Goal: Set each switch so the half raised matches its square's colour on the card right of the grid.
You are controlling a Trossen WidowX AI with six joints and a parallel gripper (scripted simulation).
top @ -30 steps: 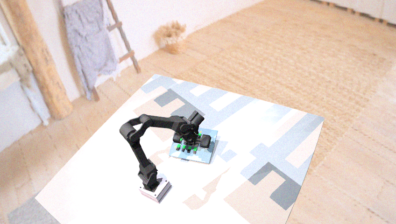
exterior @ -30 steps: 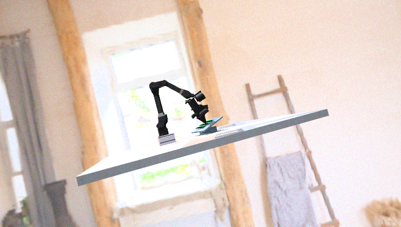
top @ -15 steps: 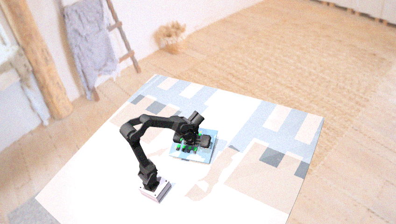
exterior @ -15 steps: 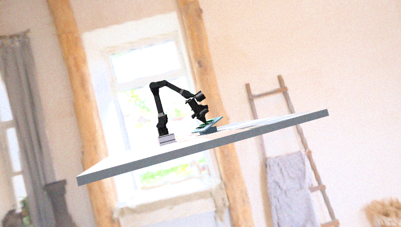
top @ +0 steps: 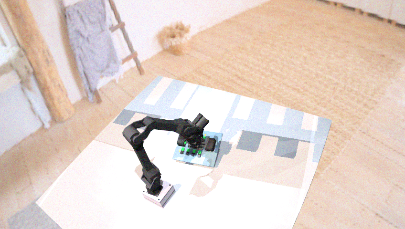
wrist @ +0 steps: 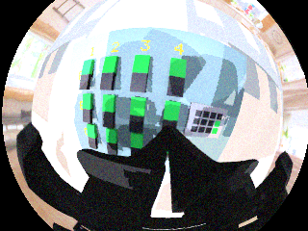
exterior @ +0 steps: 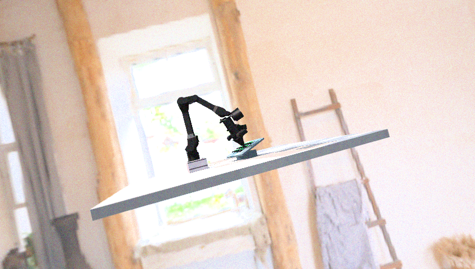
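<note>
The blue panel (top: 208, 162) (exterior: 233, 155) (wrist: 120, 36) is tilted and carries a grid of green and dark grey switches in three rows and columns numbered 1 to 4. The card (wrist: 193, 112) is right of the grid: its far-right square is dark; the two nearer right-column squares are green; the others look dark. My gripper (exterior: 242, 144) (wrist: 168, 130) is shut and empty, its tips at or just above the dark near half of the middle-row column 4 switch (wrist: 172, 110). Contact cannot be told. The fingers hide the near column 4 switch in the wrist view. Which halves are raised is hard to tell.
The panel stands on a wedge-like support (exterior: 248, 154) on the white table (top: 113, 184) (exterior: 173, 186). The arm's base (top: 159, 195) (exterior: 198, 165) is on the near side of the panel. Patchy shadows cross the table and panel.
</note>
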